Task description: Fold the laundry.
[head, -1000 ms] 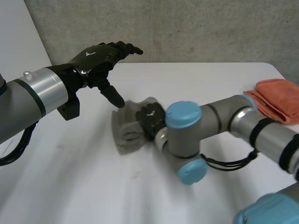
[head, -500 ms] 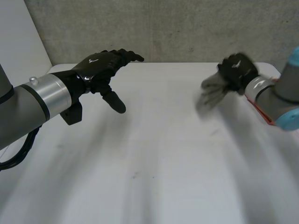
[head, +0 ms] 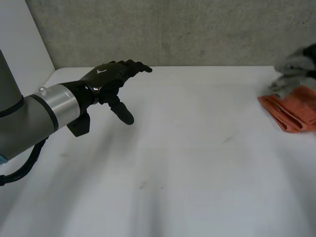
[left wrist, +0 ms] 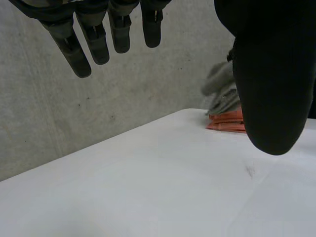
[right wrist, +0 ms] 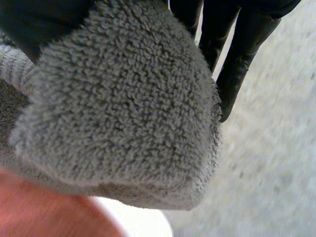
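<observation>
Towel (head: 295, 69) in right hand (right wrist: 247, 29) hangs above orange cloth (head: 294, 112) at table (head: 197, 148) edge.

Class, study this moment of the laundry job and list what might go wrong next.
1. The grey towel, pinched by the right hand, hangs bunched, so it may land crumpled on the orange towel.
2. Setting it down could shove that folded orange towel askew.

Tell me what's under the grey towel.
The folded orange cloth, on the table. The grey towel, in the right hand, covers its far end; whether they touch is unclear.
</observation>
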Robot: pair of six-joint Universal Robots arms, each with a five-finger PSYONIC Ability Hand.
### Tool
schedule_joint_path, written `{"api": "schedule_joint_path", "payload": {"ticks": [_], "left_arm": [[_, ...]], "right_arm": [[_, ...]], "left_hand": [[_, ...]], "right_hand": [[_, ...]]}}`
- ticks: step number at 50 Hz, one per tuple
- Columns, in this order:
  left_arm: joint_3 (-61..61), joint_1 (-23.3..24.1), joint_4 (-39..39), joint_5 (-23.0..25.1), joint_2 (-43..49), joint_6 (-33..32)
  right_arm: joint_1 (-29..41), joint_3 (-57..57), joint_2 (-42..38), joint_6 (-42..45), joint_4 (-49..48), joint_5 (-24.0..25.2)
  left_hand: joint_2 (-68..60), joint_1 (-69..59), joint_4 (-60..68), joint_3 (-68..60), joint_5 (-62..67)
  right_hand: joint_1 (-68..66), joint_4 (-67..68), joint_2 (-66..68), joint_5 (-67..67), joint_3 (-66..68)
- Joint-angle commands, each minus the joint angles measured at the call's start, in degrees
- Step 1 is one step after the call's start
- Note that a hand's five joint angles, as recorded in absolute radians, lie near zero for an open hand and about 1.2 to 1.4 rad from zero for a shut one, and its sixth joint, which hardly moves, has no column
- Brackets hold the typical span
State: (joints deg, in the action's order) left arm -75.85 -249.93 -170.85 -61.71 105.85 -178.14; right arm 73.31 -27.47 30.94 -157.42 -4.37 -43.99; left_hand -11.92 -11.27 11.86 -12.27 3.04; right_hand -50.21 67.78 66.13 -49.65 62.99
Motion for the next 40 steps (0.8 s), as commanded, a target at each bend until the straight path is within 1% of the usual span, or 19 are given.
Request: {"api": "schedule_joint_path", "payload": {"ticks": [1,7,10,11,15,16,18,19,22,23,26,27,28,32,33,36,37,39,40], "left_arm": [[0.0,1.4,0.0,-0.1,2.1,0.2],[0.0,1.8,0.0,-0.1,2.6,0.3],[0.0,1.9,0.0,-0.1,2.6,0.3],[0.0,1.8,0.0,-0.1,2.6,0.3],[0.0,1.9,0.1,-0.1,2.5,0.3],[0.0,1.9,0.1,-0.1,2.5,0.3],[0.1,2.0,0.1,-0.1,2.3,0.3],[0.1,2.0,0.1,-0.1,2.3,0.3],[0.1,2.2,0.0,-0.1,1.9,0.3],[0.1,2.2,0.1,-0.2,1.8,0.3],[0.2,2.3,0.0,-0.8,1.5,0.4],[0.2,2.3,0.1,-1.2,1.3,0.3],[0.2,2.3,0.1,-1.7,0.9,0.4],[0.3,2.3,0.0,-5.1,-1.7,0.3],[0.3,2.1,0.0,-7.1,-2.9,0.3],[0.4,1.9,0.0,-10.2,-4.7,0.3],[0.5,1.6,0.0,-12.5,-5.8,0.2],[0.6,1.6,0.0,-14.5,-6.5,0.0],[0.6,1.5,0.0,-16.5,-7.0,-0.1]], "right_arm": [[-6.7,-5.9,-2.7,1.6,-0.2,5.8],[-9.7,-8.2,-3.3,6.0,0.1,6.3],[-10.2,-9.4,-2.4,8.9,1.1,5.2],[-10.2,-10.0,-1.9,9.4,1.5,5.1],[-10.0,-12.1,3.2,10.7,3.8,3.7],[-10.0,-12.9,6.0,10.6,4.8,2.2],[-9.7,-13.1,8.1,10.6,5.3,0.2],[-8.8,-13.2,10.3,10.5,5.9,-2.6],[-5.4,-13.1,14.0,10.3,6.3,-8.3],[-3.0,-13.1,16.5,10.2,6.3,-13.3],[0.3,-13.4,19.9,10.2,6.7,-19.7],[2.5,-13.9,22.0,10.0,7.0,-23.4],[3.8,-14.3,23.0,9.9,7.3,-25.2],[11.4,-17.7,28.4,7.5,9.7,-30.9],[13.2,-18.9,29.4,6.5,10.2,-31.9],[18.9,-23.9,33.1,1.9,10.6,-33.9],[20.3,-25.5,34.4,0.4,10.5,-34.3],[24.0,-30.9,38.6,-4.4,10.3,-35.7],[25.1,-32.9,39.9,-5.6,10.2,-36.2]], "left_hand": [[-2.8,-3.5,2.9,-2.5,1.7],[-2.8,-3.5,2.9,-2.5,1.7],[-2.8,-3.5,2.9,-2.5,1.7],[-2.8,-3.5,2.9,-2.5,1.7],[-2.8,-3.5,2.9,-2.5,1.7],[-2.8,-3.5,2.9,-2.5,1.7],[-2.8,-3.5,2.9,-2.5,1.7],[-2.8,-3.5,2.9,-2.5,1.7],[-2.8,-3.5,2.9,-2.5,1.7],[-2.8,-3.5,2.9,-2.5,1.7],[-2.8,-3.5,2.9,-2.5,1.7],[-2.8,-3.5,2.9,-2.5,1.7],[-2.8,-3.5,2.9,-2.5,1.7],[-2.8,-3.5,2.9,-2.5,1.7],[-2.3,-3.0,2.4,-2.0,1.2],[-1.3,-2.0,1.4,-1.0,0.2],[-1.2,-1.8,1.2,-0.8,0.0],[-1.0,-1.6,1.0,-0.6,-0.1],[0.0,-0.6,0.0,0.4,-1.1]], "right_hand": [[-29.8,12.2,13.9,-20.4,17.0],[-29.8,12.2,13.9,-20.4,17.0],[26.8,-44.4,-42.7,36.3,-39.6],[40.2,-57.8,-56.1,49.6,-53.0],[40.2,-57.8,-56.1,49.6,-53.0],[40.2,-57.8,-56.1,49.6,-53.0],[40.2,-57.8,-56.1,49.6,-53.0],[40.2,-57.8,-56.1,49.6,-53.0],[40.2,-57.8,-56.1,49.6,-53.0],[40.2,-57.8,-56.1,49.6,-53.0],[40.2,-57.8,-56.1,49.6,-53.0],[40.2,-57.8,-56.1,49.6,-53.0],[40.2,-57.8,-56.1,49.6,-53.0],[40.2,-57.8,-56.1,49.6,-53.0],[40.2,-57.8,-56.1,49.6,-53.0],[40.2,-57.8,-56.1,49.6,-53.0],[40.2,-57.8,-56.1,49.6,-53.0],[40.2,-57.8,-56.1,49.6,-53.0],[40.2,-57.8,-56.1,49.6,-53.0]]}}
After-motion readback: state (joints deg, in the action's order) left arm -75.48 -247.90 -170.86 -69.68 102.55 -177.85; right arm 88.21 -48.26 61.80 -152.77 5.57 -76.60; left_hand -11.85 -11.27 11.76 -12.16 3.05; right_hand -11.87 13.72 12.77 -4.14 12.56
